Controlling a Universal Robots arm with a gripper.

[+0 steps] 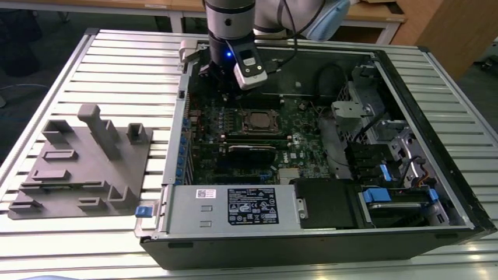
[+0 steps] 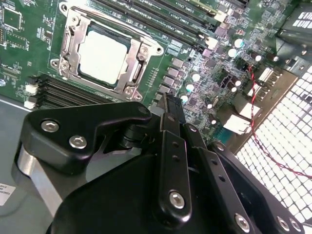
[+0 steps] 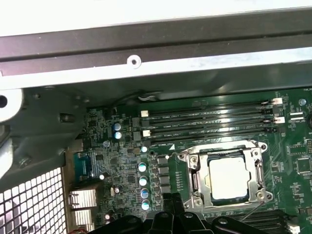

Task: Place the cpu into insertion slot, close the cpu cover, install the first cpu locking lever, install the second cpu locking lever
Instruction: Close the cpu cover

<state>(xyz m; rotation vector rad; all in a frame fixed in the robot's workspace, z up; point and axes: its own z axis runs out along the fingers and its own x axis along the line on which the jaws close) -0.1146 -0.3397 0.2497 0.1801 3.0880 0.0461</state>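
Fingers (image 2: 170, 111) together, empty, hovering just beside cpu cover (image 2: 73, 46), which lies flat over cpu (image 2: 104, 56). Memory slots (image 2: 68, 92) flank socket. Grey fixture (image 1: 81, 160) on tabletop (image 1: 116, 58), exterior view's left.

The cpu (image 2: 103, 57) was pale silvery-grey, the cpu cover (image 2: 68, 46) shiny silver, the board (image 3: 122, 165) dark green with pale dots. The gripper (image 2: 170, 105) was matte black. In the exterior view, a plain grey fixture (image 1: 81, 163) lay at the black case's (image 1: 311, 245) nine o'clock.

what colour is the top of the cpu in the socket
Pale silvery-grey, almost white. The cpu shows best in the second wrist view.
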